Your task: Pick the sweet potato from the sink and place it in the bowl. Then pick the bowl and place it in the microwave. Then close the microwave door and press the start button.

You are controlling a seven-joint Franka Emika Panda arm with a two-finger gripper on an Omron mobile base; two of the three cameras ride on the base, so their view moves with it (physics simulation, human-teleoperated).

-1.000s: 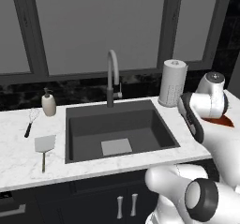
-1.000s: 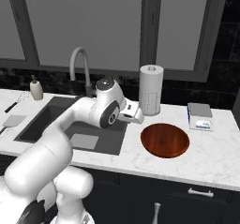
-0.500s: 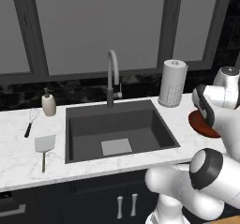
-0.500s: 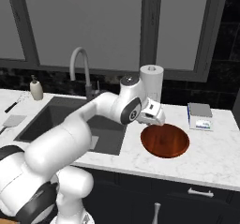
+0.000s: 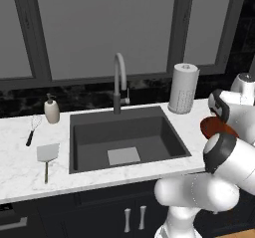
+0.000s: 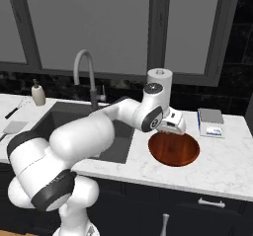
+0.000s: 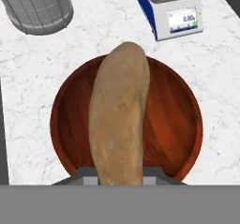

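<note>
Over the white counter (image 6: 222, 163), the arm has swung away from the sink (image 5: 124, 137) and now hangs above the brown bowl (image 6: 174, 148). Its tool (image 6: 170, 126) is closed partway on the sweet potato (image 7: 119, 120), right over the bowl's middle. Letting go comes next, I think.

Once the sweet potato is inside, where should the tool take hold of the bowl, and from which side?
Probably the bowl's thin raised rim, from above, one finger inside and one outside. It is too wide and shallow to span. The rim part away from the sweet potato and the kitchen scale looks freest.
</note>
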